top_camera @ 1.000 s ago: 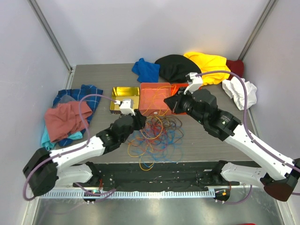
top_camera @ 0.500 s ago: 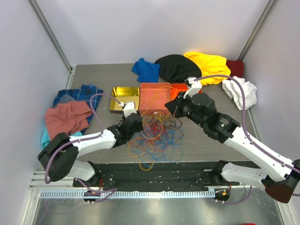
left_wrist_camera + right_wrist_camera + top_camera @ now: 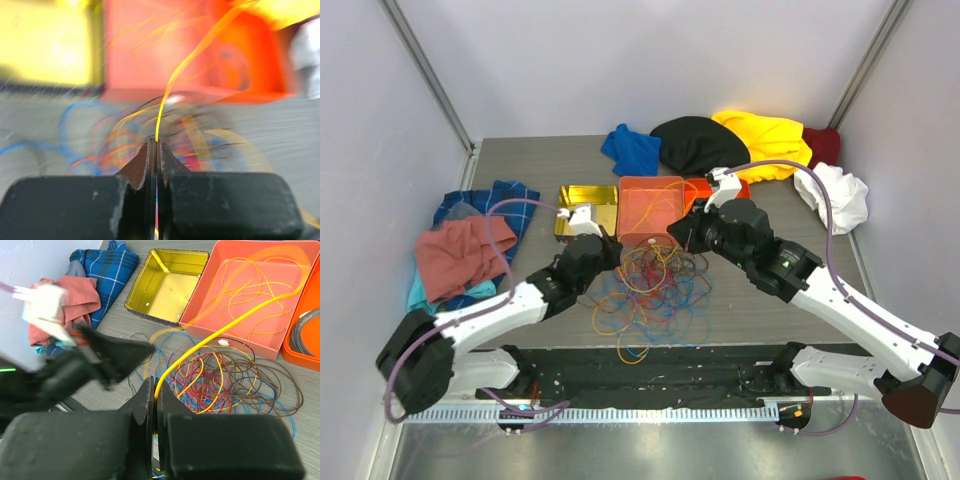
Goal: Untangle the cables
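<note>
The cables lie in a messy tangle of orange, yellow, red, blue and brown loops on the grey table, in front of the orange tray. My left gripper is at the tangle's back left. It is shut on a thin yellow cable that rises toward the tray. My right gripper is over the tangle's back edge. It is shut on a yellow cable that arcs up into the tray. The tangle lies just beyond its jaws. Several orange loops lie inside the tray.
A gold tin stands left of the orange tray. A second orange tray to the right holds a grey coil. Plaid and salmon cloths lie at the left. Blue, black, yellow and white cloths lie at the back.
My left gripper has stayed almost in place and closed on the yellow cable. My right gripper has shifted a little lower.
</note>
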You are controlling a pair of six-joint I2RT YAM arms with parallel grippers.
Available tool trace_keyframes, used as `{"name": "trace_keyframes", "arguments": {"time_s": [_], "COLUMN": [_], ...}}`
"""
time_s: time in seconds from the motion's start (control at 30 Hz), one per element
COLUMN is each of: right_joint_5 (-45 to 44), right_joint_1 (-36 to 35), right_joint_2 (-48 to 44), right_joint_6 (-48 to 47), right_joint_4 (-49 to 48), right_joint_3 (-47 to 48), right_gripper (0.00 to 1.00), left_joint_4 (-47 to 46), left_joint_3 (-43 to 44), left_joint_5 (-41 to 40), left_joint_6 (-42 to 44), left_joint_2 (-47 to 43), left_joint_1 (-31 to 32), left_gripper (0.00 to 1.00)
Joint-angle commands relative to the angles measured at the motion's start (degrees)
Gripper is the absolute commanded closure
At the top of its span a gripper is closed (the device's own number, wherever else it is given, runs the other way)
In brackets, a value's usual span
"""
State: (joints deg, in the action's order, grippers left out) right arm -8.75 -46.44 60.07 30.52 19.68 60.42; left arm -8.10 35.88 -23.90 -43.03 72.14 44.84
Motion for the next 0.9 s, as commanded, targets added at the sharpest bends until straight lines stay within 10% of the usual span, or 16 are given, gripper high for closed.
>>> {"name": "trace_keyframes", "arguments": {"time_s": [0.0,0.3,0.87], "right_joint_5": [1.0,2.2,7.6], "right_joint_1": [0.0,0.0,-0.1], "right_joint_2": [0.8,3.9,7.1], "right_joint_6": [0.1,1.6,7.0], "right_joint_4": [-3.6,-5.7,-6.9], "right_joint_3": [2.3,6.9,8.8], "right_gripper": [0.99,0.99,0.99], "left_joint_4": [-9.1,-17.6,-23.9], "left_joint_3": [-1.2,-0.5,-1.7], "left_joint_5": [6.7,25.6,19.1], "left_joint_6": [2.3,3.5,13.3], "left_joint_2": [-9.7,-16.8,-13.5], "left_joint_1": [0.1,3.2,11.8], "left_gripper": [1.00,0.98,0.87]}}
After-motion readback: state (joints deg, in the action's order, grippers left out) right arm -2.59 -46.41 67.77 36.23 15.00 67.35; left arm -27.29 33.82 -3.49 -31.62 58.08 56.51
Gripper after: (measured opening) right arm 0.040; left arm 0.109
